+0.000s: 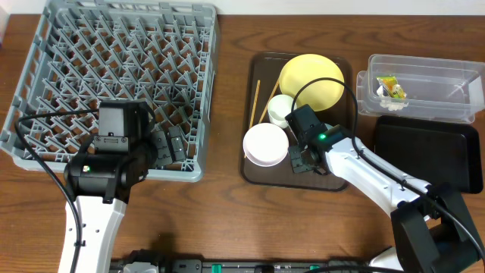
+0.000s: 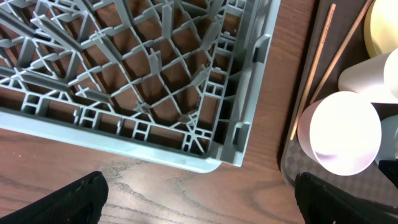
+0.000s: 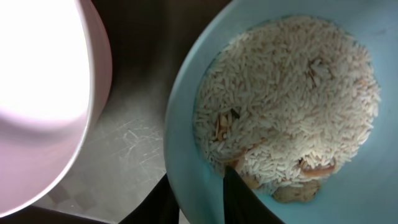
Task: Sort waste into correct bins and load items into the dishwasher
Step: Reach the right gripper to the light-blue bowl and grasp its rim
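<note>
Blue bowl (image 3: 180, 143) holds rice crumbs (image 3: 286, 99); clear tub (image 1: 443, 67) holds wrapper (image 1: 389, 82), perhaps paper (image 1: 396, 95).

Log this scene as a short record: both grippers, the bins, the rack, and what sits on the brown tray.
left gripper: open, empty, above the dish rack's corner
right gripper: straddles the light blue bowl's rim; grip unclear
light blue bowl: holds rice-like crumbs
dish rack: no dishes visible
brown tray: yellow plate, white cup, white bowl, chopsticks
clear tub: snack wrapper, white paper bits
black tray: nothing visible inside
</note>
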